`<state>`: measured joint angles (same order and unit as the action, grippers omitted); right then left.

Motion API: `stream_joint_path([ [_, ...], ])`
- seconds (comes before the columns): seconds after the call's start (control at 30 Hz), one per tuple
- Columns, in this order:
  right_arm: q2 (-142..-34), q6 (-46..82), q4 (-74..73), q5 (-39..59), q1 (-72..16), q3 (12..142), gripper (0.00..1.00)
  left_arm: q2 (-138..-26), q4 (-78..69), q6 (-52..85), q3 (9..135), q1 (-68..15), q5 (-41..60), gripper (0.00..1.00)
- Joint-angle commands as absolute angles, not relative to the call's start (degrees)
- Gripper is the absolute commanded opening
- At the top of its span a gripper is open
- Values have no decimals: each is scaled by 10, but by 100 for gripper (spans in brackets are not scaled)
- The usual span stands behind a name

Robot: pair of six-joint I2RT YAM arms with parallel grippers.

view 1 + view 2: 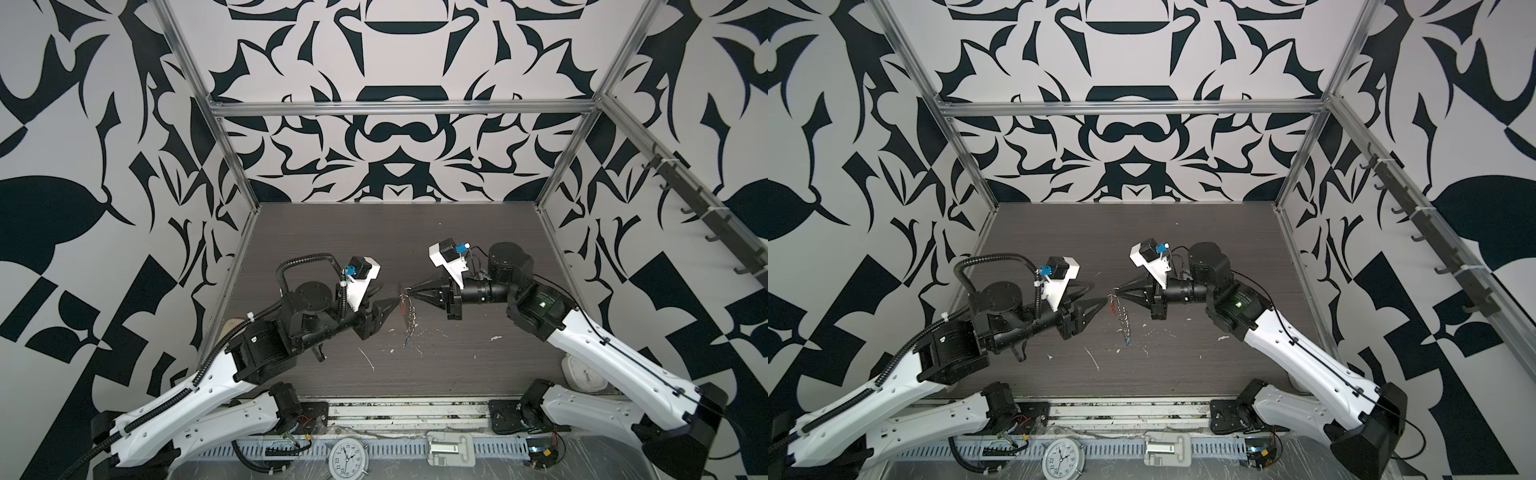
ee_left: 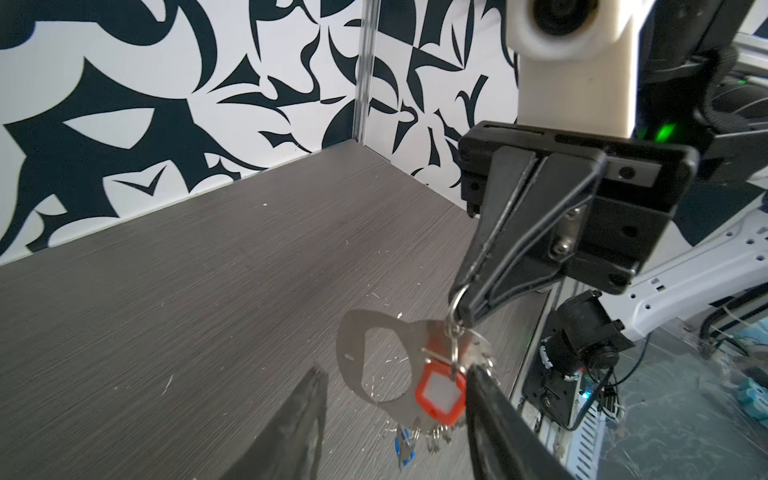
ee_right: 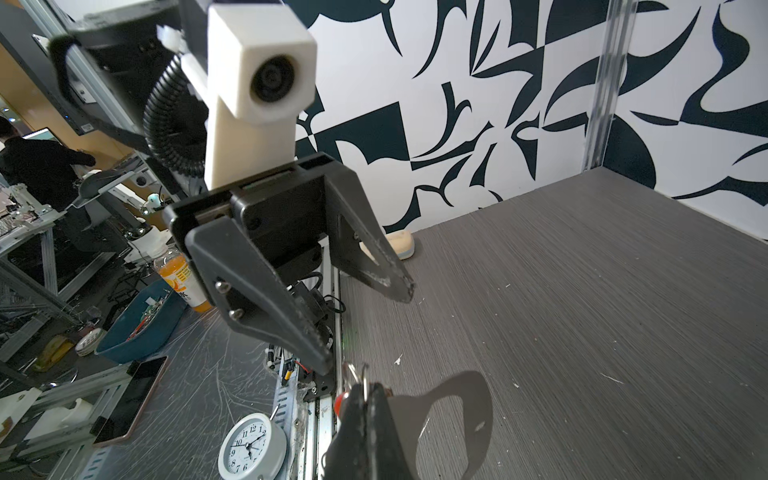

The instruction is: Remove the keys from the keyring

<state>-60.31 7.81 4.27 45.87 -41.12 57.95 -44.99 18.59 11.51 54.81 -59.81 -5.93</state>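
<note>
The keyring (image 2: pixel 353 345) is a grey metal plate with an oblong slot. It hangs above the table, edge-on in both top views (image 1: pixel 405 309) (image 1: pixel 1113 308). A red-tagged key (image 2: pixel 440 392) lies against the plate, and a blue-tagged key (image 2: pixel 402 446) (image 1: pixel 406 341) dangles at the bottom among small rings. My right gripper (image 1: pixel 409 289) (image 3: pixel 365 399) is shut on a small ring at the plate's top edge and carries the whole bunch. My left gripper (image 2: pixel 397 370) (image 1: pixel 388 309) is open. The plate hangs between its fingers, and the red tag is close to one finger (image 2: pixel 490 415).
The dark wood-grain table (image 1: pixel 415 249) bears white scuff marks. A beige oval object (image 3: pixel 401 243) lies by the left wall and a white clock (image 1: pixel 582 374) near the right arm's base. An alarm clock (image 1: pixel 345 457) sits on the front rail. Patterned walls enclose three sides.
</note>
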Motion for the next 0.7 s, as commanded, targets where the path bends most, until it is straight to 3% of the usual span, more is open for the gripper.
stream_joint_path([
  [0.0,-587,87,-1,455,-413,584,0,-454,137,102,552,-599,-23,54],
  [0.23,-581,85,3,449,-413,583,0,-468,143,106,556,-600,-4,36],
  [0.43,-577,83,4,446,-413,581,0,-472,147,114,557,-600,-1,31],
  [0.67,-577,84,4,446,-413,580,0,-487,146,110,565,-599,3,3],
])
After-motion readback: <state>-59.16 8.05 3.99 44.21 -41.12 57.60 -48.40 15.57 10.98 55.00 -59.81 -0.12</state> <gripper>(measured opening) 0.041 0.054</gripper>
